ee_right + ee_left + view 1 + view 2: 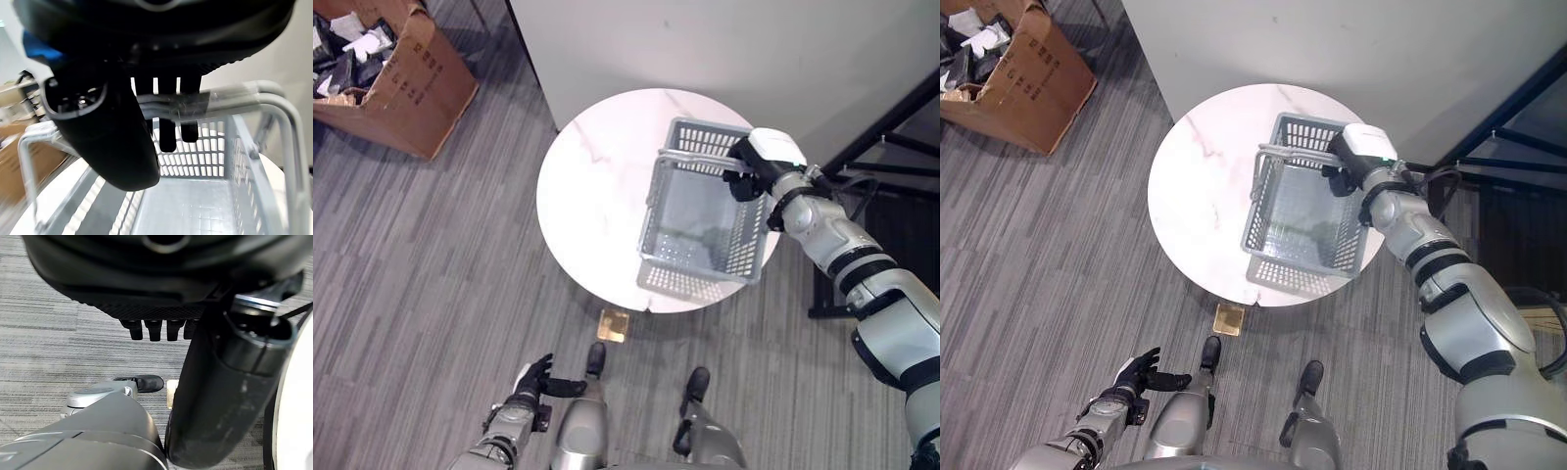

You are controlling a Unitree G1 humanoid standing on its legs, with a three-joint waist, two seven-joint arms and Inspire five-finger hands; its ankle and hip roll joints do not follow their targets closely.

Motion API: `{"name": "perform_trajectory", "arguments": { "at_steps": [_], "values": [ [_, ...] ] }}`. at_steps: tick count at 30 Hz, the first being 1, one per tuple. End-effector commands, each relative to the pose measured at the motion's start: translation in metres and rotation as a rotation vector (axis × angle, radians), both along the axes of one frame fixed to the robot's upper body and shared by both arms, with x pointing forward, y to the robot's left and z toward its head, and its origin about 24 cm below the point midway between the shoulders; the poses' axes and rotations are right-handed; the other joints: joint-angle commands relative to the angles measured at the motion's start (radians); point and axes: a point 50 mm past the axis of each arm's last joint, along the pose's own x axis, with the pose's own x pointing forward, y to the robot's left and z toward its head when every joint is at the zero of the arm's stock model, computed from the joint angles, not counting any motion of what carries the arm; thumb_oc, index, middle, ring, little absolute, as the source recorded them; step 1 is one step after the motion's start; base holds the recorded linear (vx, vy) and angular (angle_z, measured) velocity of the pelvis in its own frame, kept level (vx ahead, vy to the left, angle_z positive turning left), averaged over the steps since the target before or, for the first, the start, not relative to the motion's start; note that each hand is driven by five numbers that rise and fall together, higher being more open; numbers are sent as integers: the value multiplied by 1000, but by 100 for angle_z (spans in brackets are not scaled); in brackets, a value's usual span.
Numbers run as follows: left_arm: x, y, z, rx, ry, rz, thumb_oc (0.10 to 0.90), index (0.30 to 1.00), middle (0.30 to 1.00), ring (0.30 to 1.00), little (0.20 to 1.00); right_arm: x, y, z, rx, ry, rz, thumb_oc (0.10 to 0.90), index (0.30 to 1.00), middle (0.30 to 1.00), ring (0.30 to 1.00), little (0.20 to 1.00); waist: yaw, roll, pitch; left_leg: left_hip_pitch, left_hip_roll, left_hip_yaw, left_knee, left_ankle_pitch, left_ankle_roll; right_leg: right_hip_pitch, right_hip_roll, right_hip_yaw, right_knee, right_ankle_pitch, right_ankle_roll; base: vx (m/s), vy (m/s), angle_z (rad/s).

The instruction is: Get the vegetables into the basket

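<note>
We see the grey basket [705, 211] lifted and tilted over the right side of the round white counter [592, 186], nothing inside it. The right robot hand [746, 168] grips the basket's handles [230, 95] at its far right rim, fingers curled round them in the right wrist view. The left robot hand [536, 380] hangs low at near left above the grey carpet [421, 274], fingers relaxed, holding nothing. A cardboard box [406, 83] of mixed clutter sits far left on the floor. A small tan item [613, 324] lies on the carpet just near the counter's edge. We can't spot vegetables.
</note>
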Motion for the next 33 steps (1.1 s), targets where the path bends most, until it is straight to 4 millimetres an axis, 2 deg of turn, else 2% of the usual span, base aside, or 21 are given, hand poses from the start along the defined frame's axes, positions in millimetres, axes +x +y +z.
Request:
{"name": "perform_trajectory", "arguments": {
  "at_steps": [1,2,8,15,16,25,33],
  "values": [
    [-65,36,-14,132,243,-31,900,1000,1000,1000,1000,-4,23,54,39,-191,161,400,300,300,300,300,-23,-80,-59,10,-31,15,29,-52,36,30,-60,42,12,24,22,83,-5,-35],
    [-69,38,-14,133,253,-24,900,1000,1000,1000,1000,-17,28,50,61,-172,230,400,300,300,300,300,-36,-86,-78,39,-27,26,24,-61,37,49,-59,50,11,20,23,70,0,-26],
    [-85,36,-18,120,299,-44,900,1000,1000,1000,1000,-46,37,37,79,-96,378,400,300,300,300,300,-66,-89,-134,116,-17,65,10,-78,38,89,-51,72,7,13,28,42,7,-20],
    [-99,33,-22,102,340,-51,900,1000,1000,1000,1000,-69,39,31,85,-45,459,400,300,300,300,300,-92,-81,-170,156,-11,105,-14,-78,36,94,-48,98,-1,21,33,-16,6,-16],
    [-105,33,-23,96,354,-42,900,1000,1000,1000,1000,-76,37,28,99,-32,469,400,300,300,300,300,-99,-76,-177,164,-8,114,-17,-77,36,94,-47,104,-1,22,34,-13,-2,-14],
    [-116,32,-25,90,385,-37,900,1000,1000,1000,1000,-97,11,6,79,39,403,400,300,300,300,300,-129,-76,-190,190,-8,132,-2,-94,38,113,-47,118,0,21,35,6,0,-8],
    [-115,34,-24,103,381,-56,900,1000,1000,1000,1000,-97,-13,-15,5,89,295,400,300,300,300,300,-149,-85,-182,185,-17,142,57,-130,46,118,-59,137,13,21,39,1,25,-7]
  ]
}}
